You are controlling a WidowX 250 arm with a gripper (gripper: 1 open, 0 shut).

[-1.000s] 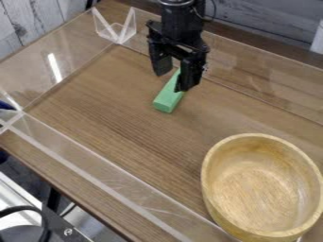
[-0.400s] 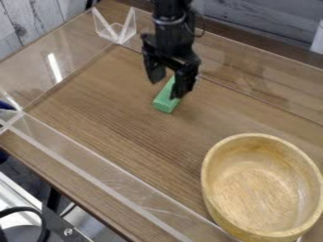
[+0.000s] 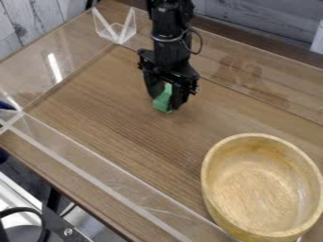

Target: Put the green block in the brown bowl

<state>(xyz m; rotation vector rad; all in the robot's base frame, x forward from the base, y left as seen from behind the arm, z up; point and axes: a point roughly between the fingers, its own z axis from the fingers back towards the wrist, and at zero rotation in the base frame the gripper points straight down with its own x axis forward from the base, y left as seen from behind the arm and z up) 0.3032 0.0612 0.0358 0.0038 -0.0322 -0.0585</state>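
The green block (image 3: 164, 96) lies on the wooden table, left of centre and towards the back. My gripper (image 3: 168, 102) points straight down and straddles it, one black finger close against each long side, its tips near the tabletop. Only a strip of green shows between the fingers. Whether the fingers press on the block cannot be told. The brown bowl (image 3: 259, 139) stands empty at the front right, well apart from the block and the gripper.
Low clear acrylic walls (image 3: 76, 156) fence the table along its front-left and back edges. A clear folded bracket (image 3: 116, 26) stands at the back left corner. Black cables (image 3: 32, 227) hang below the front edge.
The gripper has sunk from above the block down around it, and its fingers have drawn closer together. The block and bowl have not moved.
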